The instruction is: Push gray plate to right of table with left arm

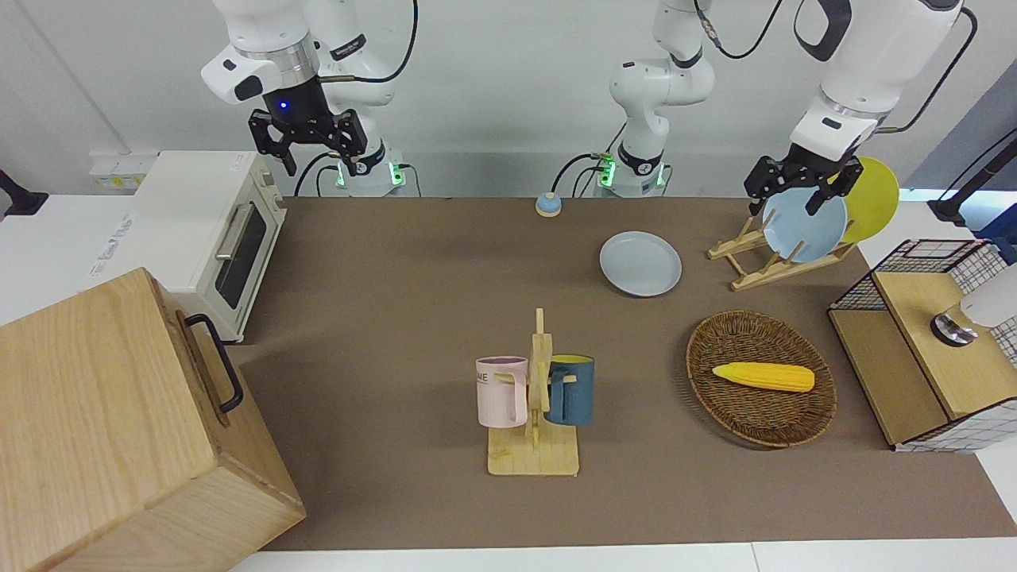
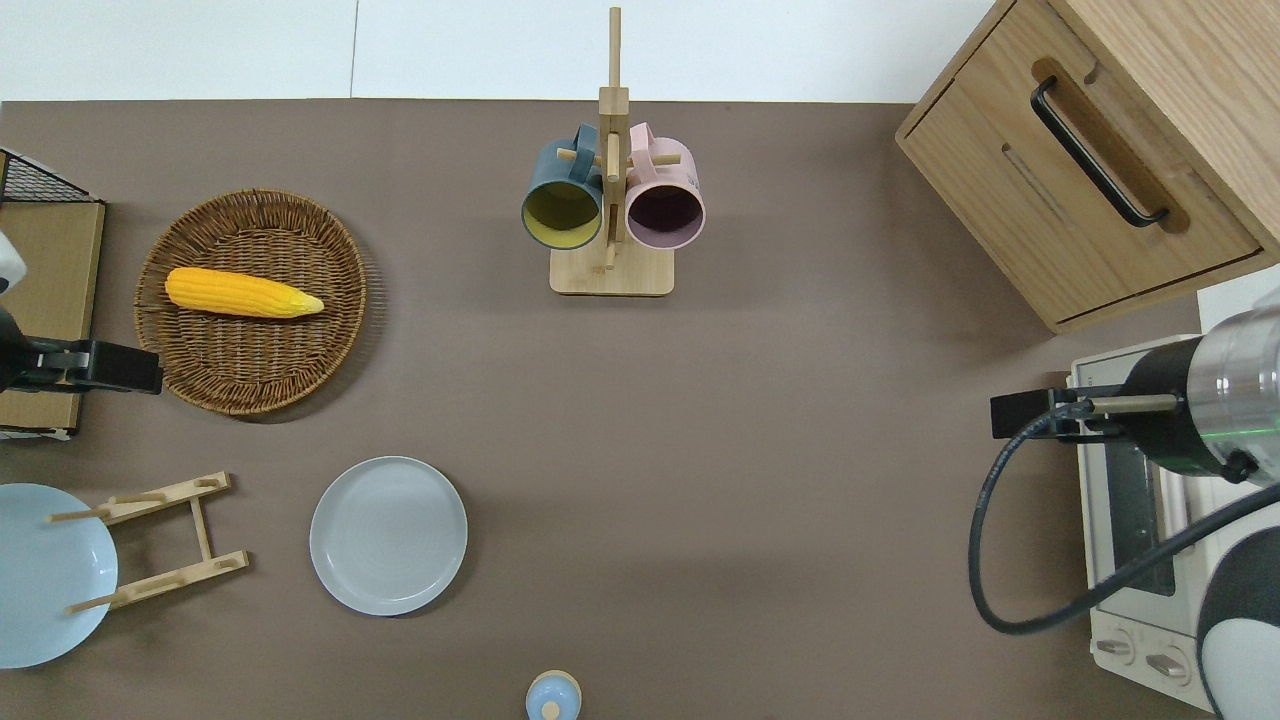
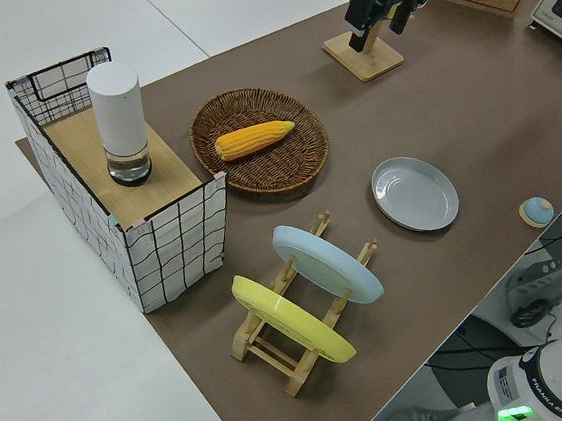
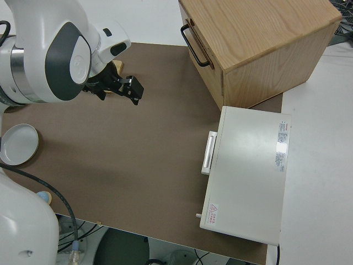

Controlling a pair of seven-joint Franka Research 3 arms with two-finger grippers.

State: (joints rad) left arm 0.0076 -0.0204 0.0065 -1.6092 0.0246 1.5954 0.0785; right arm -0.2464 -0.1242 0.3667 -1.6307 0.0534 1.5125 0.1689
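Note:
The gray plate (image 1: pixel 640 263) lies flat on the brown table (image 1: pixel 381 318), nearer to the robots than the wicker basket. It also shows in the overhead view (image 2: pixel 388 535), the left side view (image 3: pixel 414 193) and the right side view (image 4: pixel 19 144). My left gripper (image 1: pixel 785 205) is up in the air, open and empty. In the overhead view the left gripper (image 2: pixel 95 365) is over the basket's rim toward the left arm's end, apart from the plate. It also shows in the left side view (image 3: pixel 379 25). My right gripper (image 1: pixel 318 163) is parked and open.
A wicker basket (image 2: pixel 250 380) holds a corn cob (image 2: pixel 242 293). A wooden rack (image 1: pixel 763 266) holds a light blue plate (image 1: pixel 804 226) and a yellow plate (image 1: pixel 872 199). A mug stand (image 1: pixel 534 413), a wire shelf box (image 1: pixel 929 342), a toaster oven (image 1: pixel 214 230), a wooden cabinet (image 1: pixel 111 429) and a small blue knob (image 1: pixel 548 205) stand around.

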